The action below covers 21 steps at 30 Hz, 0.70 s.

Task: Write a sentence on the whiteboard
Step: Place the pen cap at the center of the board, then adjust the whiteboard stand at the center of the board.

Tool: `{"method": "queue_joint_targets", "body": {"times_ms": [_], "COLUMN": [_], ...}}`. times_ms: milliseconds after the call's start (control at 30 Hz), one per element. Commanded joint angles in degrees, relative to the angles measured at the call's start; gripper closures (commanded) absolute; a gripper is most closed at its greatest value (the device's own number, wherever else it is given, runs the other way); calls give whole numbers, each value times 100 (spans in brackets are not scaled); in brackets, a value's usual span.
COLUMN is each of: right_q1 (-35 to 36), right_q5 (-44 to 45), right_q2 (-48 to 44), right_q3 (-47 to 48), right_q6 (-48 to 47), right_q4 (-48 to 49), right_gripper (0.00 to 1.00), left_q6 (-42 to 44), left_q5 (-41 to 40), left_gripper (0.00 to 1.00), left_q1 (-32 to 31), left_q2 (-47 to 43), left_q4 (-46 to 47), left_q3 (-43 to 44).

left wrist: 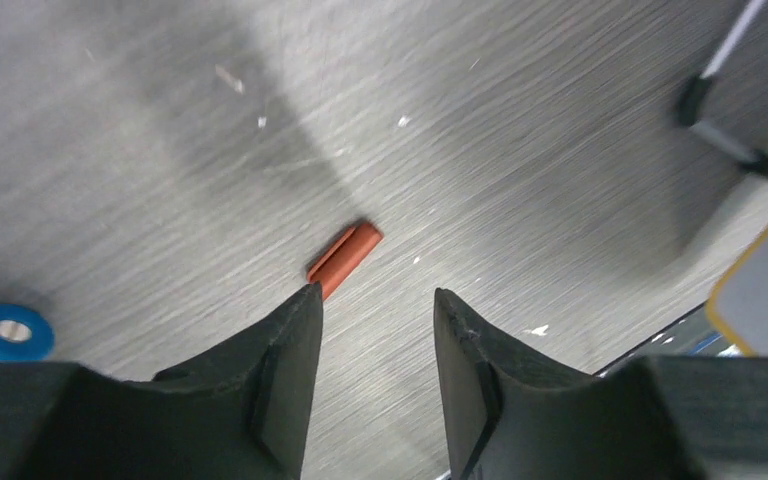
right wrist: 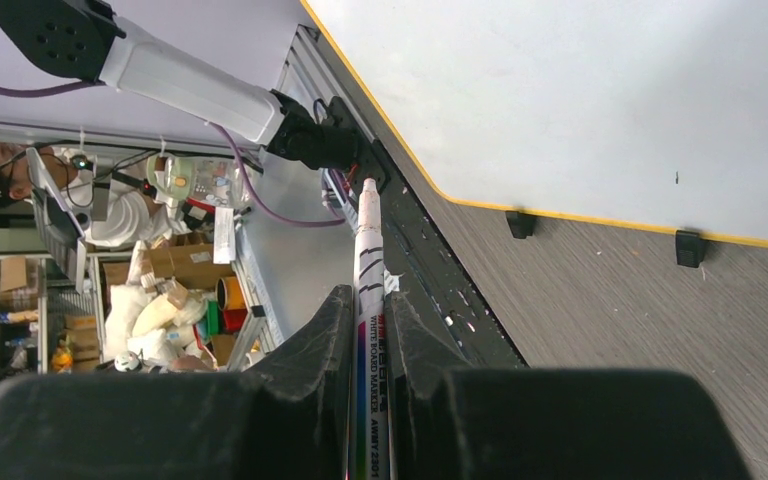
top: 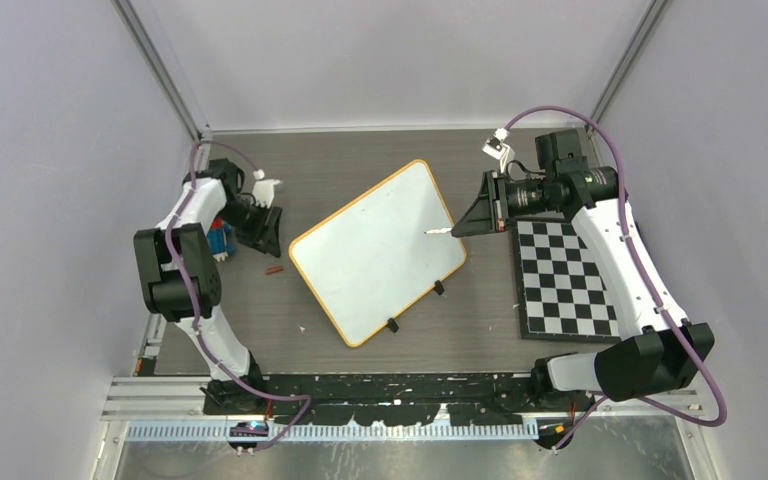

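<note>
My right gripper (top: 472,222) grips a marker (top: 438,231), tip pointing in over the right edge of the blank whiteboard (top: 375,255); left gripper (left wrist: 375,298) hangs open.

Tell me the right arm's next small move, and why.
Probably lower the tip of the white whiteboard marker onto the flat white orange-rimmed whiteboard: the right hand is shut on it, the tip hangs over the board, and the board shows no writing.

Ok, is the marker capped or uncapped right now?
Uncapped. The marker in the right gripper shows a bare tip, and the red cap lies on the table by the left gripper.
</note>
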Motion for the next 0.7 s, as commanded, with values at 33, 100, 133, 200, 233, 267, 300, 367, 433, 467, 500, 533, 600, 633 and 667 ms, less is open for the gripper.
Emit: {"method": "queue_joint_targets", "body": {"times_ms": [33, 100, 133, 200, 233, 267, 300, 367, 433, 467, 500, 533, 600, 633, 667], "right_q1": [6, 0, 3, 5, 3, 5, 5, 6, 3, 0, 3, 5, 2, 6, 0], "right_q5": [47, 82, 85, 100, 115, 124, 135, 138, 138, 143, 151, 167, 203, 214, 217], "right_q2": [-172, -153, -131, -91, -81, -78, -84, -90, -88, -88, -90, -95, -113, -122, -131], "right_q3": [129, 190, 228, 311, 345, 365, 375, 387, 429, 445, 454, 453, 436, 427, 418], "right_q6": [-31, -41, -66, -116, -136, -152, -157, -186, -284, -334, -377, -413, -451, -477, -519], "right_q4": [-12, -57, -116, -207, -247, -267, -286, -338, -459, -512, -566, -596, -633, -656, -681], "right_gripper": [100, 100, 100, 100, 100, 100, 100, 100, 100, 100, 100, 100, 100, 100, 100], "left_q6": [-345, -533, -638, -878, -990, -1124, -1238, -1383, -1532, -1565, -1597, -1620, -1639, -1647, -1651], "left_q5": [1278, 1539, 1650, 1858, 1987, 2095, 2161, 2278, 2363, 2402, 2416, 2429, 2427, 2434, 2442], "left_gripper": [48, 41, 40, 40, 40, 39, 38, 34, 32, 32, 31, 31, 31, 31, 31], "left_q1": [-242, -461, -581, -789, -926, -997, -1066, -1197, -1362, -1447, -1531, -1606, -1757, -1828, -1885], "left_q2": [-320, -246, -179, -4, 82, 180, 278, 490, 724, 851, 965, 1082, 1284, 1393, 1468], "left_q4": [-26, 161, 275, 522, 681, 841, 1020, 1281, 1400, 1399, 1403, 1411, 1404, 1397, 1400], "left_q3": [509, 484, 474, 476, 465, 458, 454, 484, 591, 665, 733, 799, 892, 942, 965]}}
